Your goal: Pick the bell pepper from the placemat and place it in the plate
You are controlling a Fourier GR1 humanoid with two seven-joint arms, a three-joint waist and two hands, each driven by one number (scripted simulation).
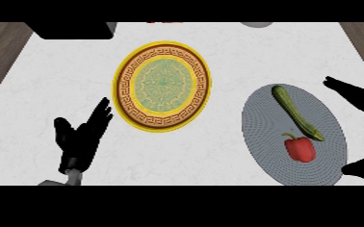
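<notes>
Head view | step: reach, nothing held | right hand [346, 92] fingers apart, bell pepper [300, 148] on placemat [265, 120] to the left of them | left hand [82, 137] resting open | next: close round pepper, carry to plate [163, 84]

From my station I count one plate [162, 86], round with a yellow rim and a patterned centre, sitting on the one white counter [64, 81]. There is one grey placemat [265, 125], oval in this view. On it I count two vegetables: one red bell pepper [299, 147] and one long green cucumber [296, 111]. I see two robot hands: the left robot hand [82, 139] at the lower left, and the right robot hand [348, 94] at the right edge, partly cut off. At the far edge I count one dark block [71, 30], one pale round thing [256, 24] and one small reddish thing [165, 22], all too cropped to identify.
</notes>
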